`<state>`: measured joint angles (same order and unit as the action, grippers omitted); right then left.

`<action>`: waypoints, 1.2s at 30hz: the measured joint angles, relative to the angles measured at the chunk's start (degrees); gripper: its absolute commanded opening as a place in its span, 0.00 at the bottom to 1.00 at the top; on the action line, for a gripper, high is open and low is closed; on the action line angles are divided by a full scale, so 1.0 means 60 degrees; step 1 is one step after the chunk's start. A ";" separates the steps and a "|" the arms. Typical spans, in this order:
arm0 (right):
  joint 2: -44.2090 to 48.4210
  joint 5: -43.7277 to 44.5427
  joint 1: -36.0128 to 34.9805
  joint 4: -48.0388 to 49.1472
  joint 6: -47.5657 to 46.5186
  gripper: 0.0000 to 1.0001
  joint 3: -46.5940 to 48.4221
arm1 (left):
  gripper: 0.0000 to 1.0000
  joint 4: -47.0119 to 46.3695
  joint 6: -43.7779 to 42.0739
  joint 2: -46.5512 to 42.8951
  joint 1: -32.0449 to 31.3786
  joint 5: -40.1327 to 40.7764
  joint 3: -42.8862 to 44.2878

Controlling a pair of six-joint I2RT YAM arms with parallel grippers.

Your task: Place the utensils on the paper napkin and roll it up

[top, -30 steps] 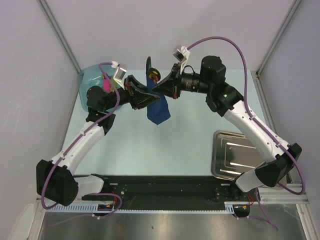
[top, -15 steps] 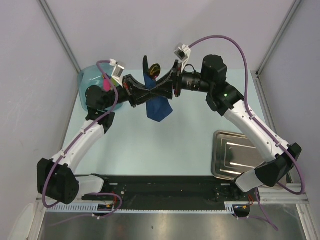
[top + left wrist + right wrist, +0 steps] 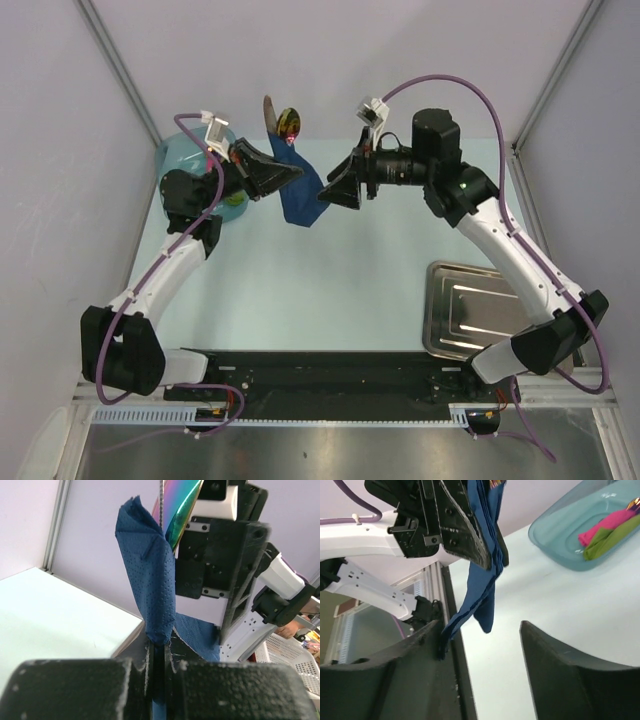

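The paper napkin (image 3: 298, 196) hangs off the table as a loose navy roll, and my left gripper (image 3: 293, 178) is shut on it. The utensils (image 3: 287, 121) stick out of the roll's top, shiny and gold with a touch of red. In the left wrist view the napkin (image 3: 150, 575) rises straight from my shut left gripper (image 3: 160, 652), with a shiny utensil (image 3: 181, 505) above it. My right gripper (image 3: 326, 193) stands open just right of the roll. In the right wrist view the napkin's (image 3: 485, 585) lower corner hangs by one finger of the open right gripper (image 3: 480, 625).
A pale teal tub (image 3: 183, 155) sits at the back left behind the left arm. It holds a pink piece (image 3: 604, 521) and a lime-green piece (image 3: 609, 536). A steel tray (image 3: 472, 306) lies at the front right. Pale walls close in the back and sides.
My right gripper has opened, let go of the napkin and drawn back to the right. My left gripper has shut on the napkin and carried it up and to the left.
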<state>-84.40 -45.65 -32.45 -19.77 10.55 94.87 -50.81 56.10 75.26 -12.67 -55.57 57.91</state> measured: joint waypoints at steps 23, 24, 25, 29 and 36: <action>-0.0117 -0.1559 0.0630 -0.0346 0.0761 0.61 0.0051 | 0.00 -0.1016 0.0987 -0.0011 0.0000 -0.0015 0.0007; -0.0113 -0.1592 0.0605 -0.0310 0.0834 0.64 0.0051 | 0.00 -0.1016 0.0984 -0.0011 0.0004 -0.0018 0.0007; -0.0113 -0.1617 0.0568 -0.0262 0.0900 0.67 0.0051 | 0.00 -0.1016 0.0980 -0.0011 0.0007 -0.0018 0.0007; -0.0113 -0.1657 0.0310 -0.0215 0.1009 0.72 0.0051 | 0.00 -0.1016 0.0973 -0.0011 0.0036 -0.0018 0.0015; -0.0113 -0.1690 0.0080 -0.0135 0.1078 0.12 0.0069 | 0.00 -0.1024 0.0987 -0.0011 0.0142 -0.0018 0.0015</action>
<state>-85.08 -55.79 -31.97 -20.58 17.02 95.29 -56.95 62.02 75.20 -11.81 -55.68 58.00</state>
